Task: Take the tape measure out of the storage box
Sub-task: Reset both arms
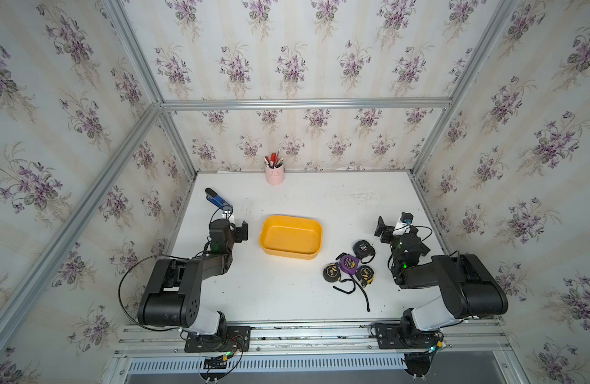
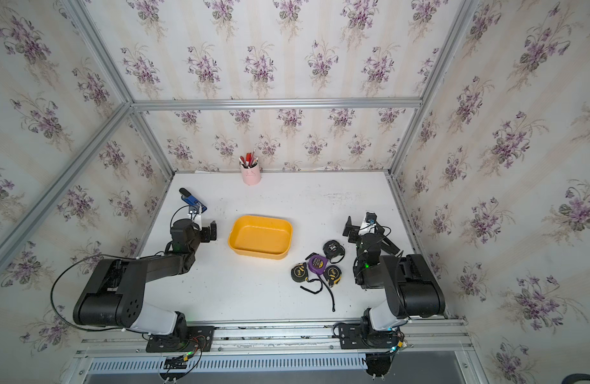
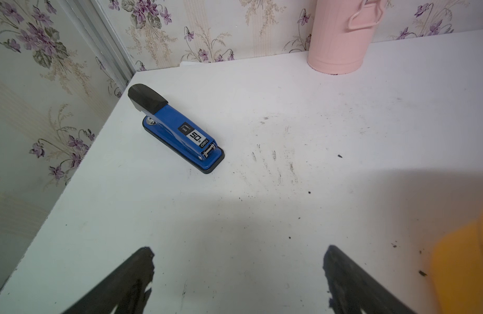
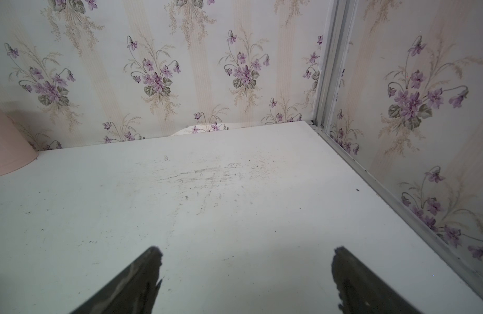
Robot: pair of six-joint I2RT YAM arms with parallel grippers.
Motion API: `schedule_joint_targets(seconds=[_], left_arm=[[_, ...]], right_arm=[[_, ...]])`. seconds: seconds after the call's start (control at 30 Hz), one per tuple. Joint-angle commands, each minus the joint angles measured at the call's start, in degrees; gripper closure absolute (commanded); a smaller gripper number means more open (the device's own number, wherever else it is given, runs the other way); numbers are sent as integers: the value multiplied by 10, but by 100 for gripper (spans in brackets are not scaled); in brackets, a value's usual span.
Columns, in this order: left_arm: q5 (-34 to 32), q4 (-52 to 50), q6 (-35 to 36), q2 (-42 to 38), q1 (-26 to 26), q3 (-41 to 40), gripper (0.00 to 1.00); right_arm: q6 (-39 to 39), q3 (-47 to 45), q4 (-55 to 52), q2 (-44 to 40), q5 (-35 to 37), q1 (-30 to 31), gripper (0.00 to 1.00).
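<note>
Storage box (image 1: 288, 254) sits empty mid-surface (image 1: 287, 292), and all four tape measures (image 1: 349, 262) lie clustered just off its right end, straps (image 1: 363, 296) trailing. Job looks done, so the smart play is a clean retreat: lift clear and don't snag those straps. Right fingers (image 4: 131, 280) are spread wide, holding nothing, over bare surface, with the arm folded back toward its base. Left fingers (image 3: 120, 282) are released too, parked beside the box's other end and aimed at the blue stapler (image 3: 177, 130).

Violet-flowered wallpaper (image 1: 287, 50), aluminium frame (image 1: 303, 103), white tabletop (image 1: 337, 206).
</note>
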Motion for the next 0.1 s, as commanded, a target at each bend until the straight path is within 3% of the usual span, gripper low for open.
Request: schedule_joint_targets(seconds=[0.0,0.07], left_arm=[[2,4,5,0,0,1,0],[2,3,4,-1,0,1,0]], right_arm=[[-2,-2,11,-2,-1,0,0],[-4,-6,17,-4,-1,2,0]])
